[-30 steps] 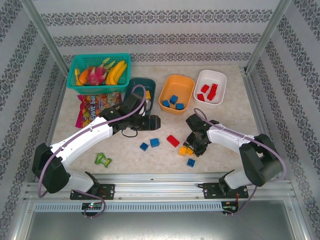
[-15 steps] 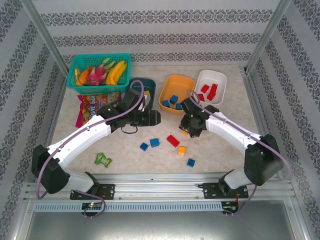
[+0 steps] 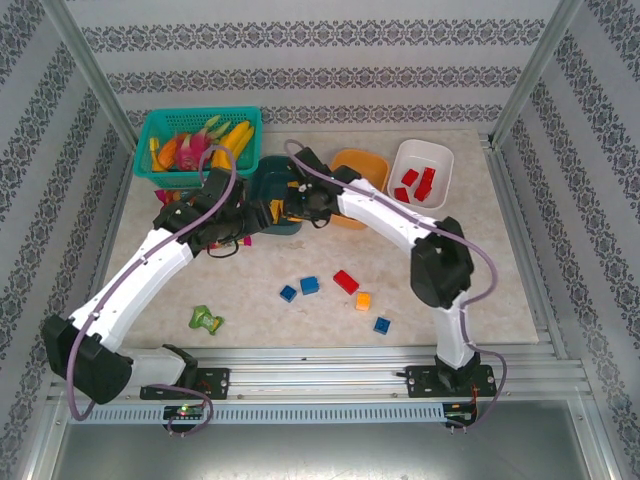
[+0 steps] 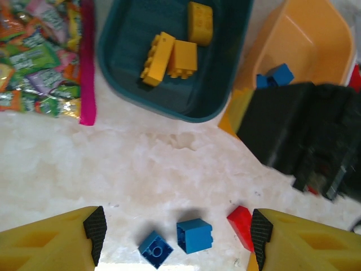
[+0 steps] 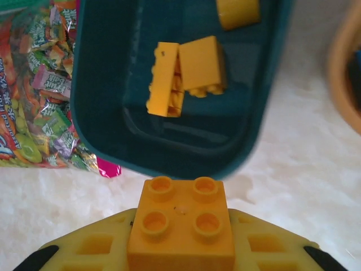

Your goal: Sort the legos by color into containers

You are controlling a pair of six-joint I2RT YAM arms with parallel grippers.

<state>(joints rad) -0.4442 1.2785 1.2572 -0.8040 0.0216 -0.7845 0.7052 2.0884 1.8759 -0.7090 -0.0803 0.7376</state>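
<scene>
On the table [image 3: 480, 270], in the overhead view, the right gripper [image 3: 300, 203] reaches across to the dark teal tub [image 3: 268, 187], evidently the container for yellow-orange pieces; the left gripper [image 3: 238, 228] hangs just beside that tub's near-left side, probably held off to leave the right arm room; the white tub [image 3: 420, 160] holds red pieces; five loose bricks [image 3: 346, 281] lie nearer the bases, not yet sorted.

In the left wrist view, the left gripper's jaws stand apart with nothing between them; two blue bricks and a red one lie on the table below; the orange tub [image 4: 307, 39] contains a blue piece.

In the right wrist view, the right gripper is clamped on a yellow-orange brick [image 5: 181, 226], studs up, just short of the teal tub's near rim; three like-coloured bricks [image 5: 186, 73] lie inside; release appears due once the brick clears the rim.
</scene>
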